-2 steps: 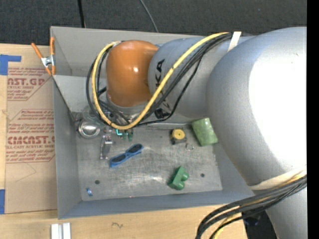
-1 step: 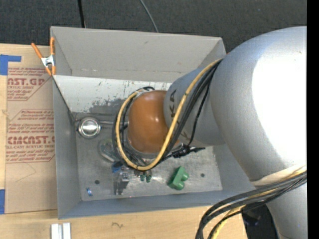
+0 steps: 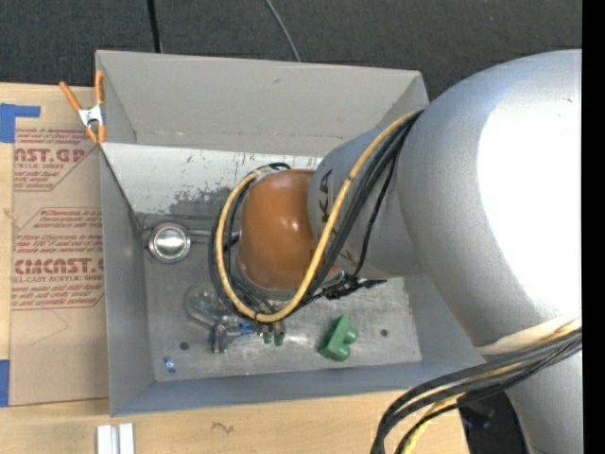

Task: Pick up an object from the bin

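Clear-and-blue tangle (image 3: 213, 318) lies on the bin (image 3: 284, 362) floor toward the front left, just under the lower-left edge of the arm's orange cover (image 3: 274, 230). It is too small and cluttered to tell its long axis or which way it points. Level with it to the right, well apart, sits a green block (image 3: 337, 339). The claw (image 3: 248, 322) hangs just beside the tangle, tucked beneath the cover; spread or pressed together, I cannot tell. Farther back on the left rests a silver round cap (image 3: 169, 243).
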Motion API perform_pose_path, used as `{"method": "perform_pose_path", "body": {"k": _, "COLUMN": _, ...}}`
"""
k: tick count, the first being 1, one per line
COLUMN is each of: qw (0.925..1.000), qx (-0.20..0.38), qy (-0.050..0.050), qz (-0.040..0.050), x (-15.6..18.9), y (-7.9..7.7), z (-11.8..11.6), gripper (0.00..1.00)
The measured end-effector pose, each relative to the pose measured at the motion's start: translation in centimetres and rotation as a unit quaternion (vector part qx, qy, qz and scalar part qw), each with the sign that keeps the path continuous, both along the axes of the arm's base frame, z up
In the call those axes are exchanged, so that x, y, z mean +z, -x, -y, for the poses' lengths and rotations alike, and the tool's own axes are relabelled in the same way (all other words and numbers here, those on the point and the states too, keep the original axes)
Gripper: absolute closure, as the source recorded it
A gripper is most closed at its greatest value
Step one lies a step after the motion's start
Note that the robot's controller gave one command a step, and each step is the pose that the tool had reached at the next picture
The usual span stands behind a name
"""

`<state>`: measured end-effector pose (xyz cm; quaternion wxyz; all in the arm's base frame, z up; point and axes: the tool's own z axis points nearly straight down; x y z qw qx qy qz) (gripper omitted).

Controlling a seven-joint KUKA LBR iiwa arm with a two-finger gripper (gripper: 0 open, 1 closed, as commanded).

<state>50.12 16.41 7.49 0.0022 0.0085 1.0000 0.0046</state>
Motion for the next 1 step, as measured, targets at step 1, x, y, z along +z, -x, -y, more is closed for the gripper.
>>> {"method": "perform_pose_path", "body": {"k": 1, "qw": 0.9985, "qx": 0.054, "qy": 0.003, "qz": 0.0024, "x": 16.59, "y": 0.11, "z": -3.77, "gripper": 1.00}}
